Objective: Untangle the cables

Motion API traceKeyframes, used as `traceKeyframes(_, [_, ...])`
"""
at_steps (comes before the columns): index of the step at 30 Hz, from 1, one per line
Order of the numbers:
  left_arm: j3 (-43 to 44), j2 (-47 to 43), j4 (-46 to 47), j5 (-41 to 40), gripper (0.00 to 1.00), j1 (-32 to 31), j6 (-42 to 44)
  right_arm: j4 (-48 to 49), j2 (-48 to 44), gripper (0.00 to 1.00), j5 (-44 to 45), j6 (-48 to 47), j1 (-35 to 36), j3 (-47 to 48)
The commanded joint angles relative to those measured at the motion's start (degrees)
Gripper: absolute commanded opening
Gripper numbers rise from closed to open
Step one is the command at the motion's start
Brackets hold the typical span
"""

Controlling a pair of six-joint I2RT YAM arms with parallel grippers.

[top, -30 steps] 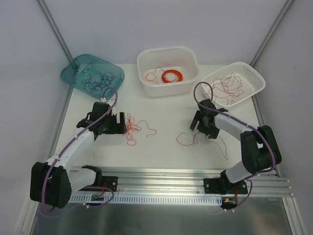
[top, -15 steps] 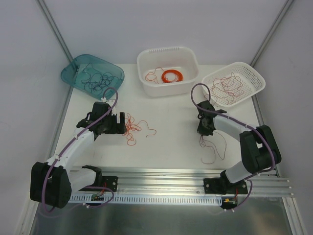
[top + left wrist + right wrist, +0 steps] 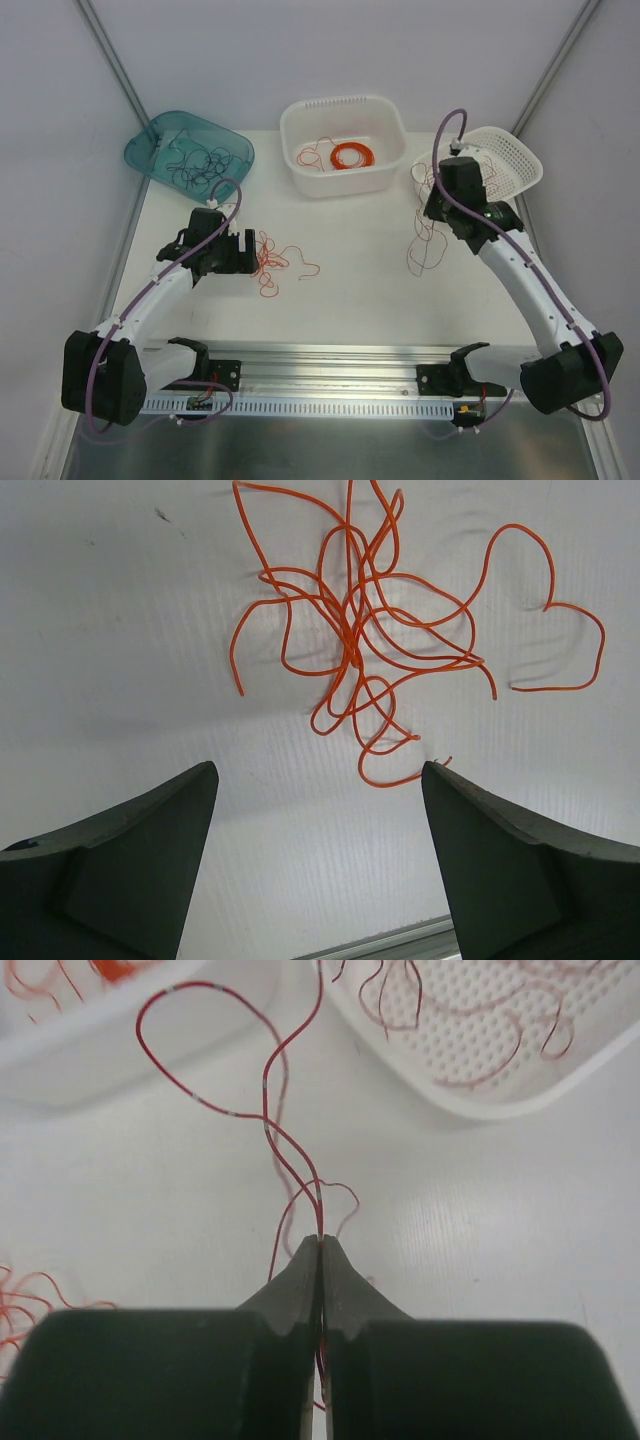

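A loose tangle of orange-red cables (image 3: 272, 258) lies on the white table, just right of my left gripper (image 3: 240, 256). In the left wrist view this tangle (image 3: 365, 645) sits ahead of the left gripper (image 3: 318, 772), whose jaws stand wide open and hold nothing. My right gripper (image 3: 433, 207) is raised beside the perforated basket and shut on a dark red cable (image 3: 424, 246), which dangles in loops below it. In the right wrist view the strands of the dark red cable (image 3: 266, 1110) rise from the pinched tips of the right gripper (image 3: 320, 1240).
A teal bin (image 3: 150, 140) at the back left holds black wires (image 3: 200, 165). A white tub (image 3: 300, 120) at the back centre holds an orange ring coil (image 3: 351, 155). The white perforated basket (image 3: 525, 155) at the back right holds dark red strands (image 3: 480, 1020).
My right gripper closed on the dark red cable and lifted it off the table, moving back and right to the perforated basket. The left arm stayed still.
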Motion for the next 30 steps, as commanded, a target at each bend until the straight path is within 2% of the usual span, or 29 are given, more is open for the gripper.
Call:
traceKeyframes(1, [1.14,0.15,0.68,-0.90,0.84,-0.35,0.68,-2.82,-3.41,0.01,2.82,-5.47,-2.17,7.67])
traceKeyframes(6, [1.05,0.06,0.60,-1.16,0.84,-0.43,0.76,-0.02,-1.57,0.01,-0.43,-8.72,-7.18,18.03])
traceKeyframes(12, [0.88,0.32,0.60,-1.42,0.84,-0.34,0.76,3.85,5.28,0.01,-4.13,-12.15,-12.02,27.89])
traceKeyframes(22, [0.61,0.85,0.77,-2.04,0.84,-0.43,1.03,17.91,15.56,0.01,-4.92,-11.63,-19.84,28.95])
traceKeyframes(30, [0.44,1.90,0.95,-1.78,0.84,-0.43,1.20,25.38,24.35,0.01,-7.29,-2.94,-24.32,25.09])
